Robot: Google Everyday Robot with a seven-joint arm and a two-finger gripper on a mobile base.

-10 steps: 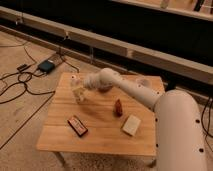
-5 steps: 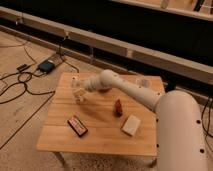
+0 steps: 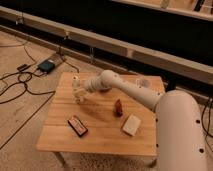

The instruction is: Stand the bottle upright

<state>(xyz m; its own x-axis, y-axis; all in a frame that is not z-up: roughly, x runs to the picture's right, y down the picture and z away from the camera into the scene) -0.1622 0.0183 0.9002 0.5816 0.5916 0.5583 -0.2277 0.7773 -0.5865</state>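
bottle [image 3: 75, 85] right at the gripper [image 3: 80, 94], far-left on the table [image 3: 100, 137]
its long axis looks close to vertical, just left of the gripper's tip. whether the gripper clasps it or has let go, i cannot tell.

Whitish bottle [image 3: 75, 81] at white jaws, red/blk box [image 3: 77, 125], tan table [image 3: 100, 139].

No writing can be read: none on the bottle [image 3: 76, 83] right at the gripper [image 3: 80, 94], above the table's [image 3: 102, 137] left side, nor on the red-and-black box [image 3: 77, 125] nearer the camera.
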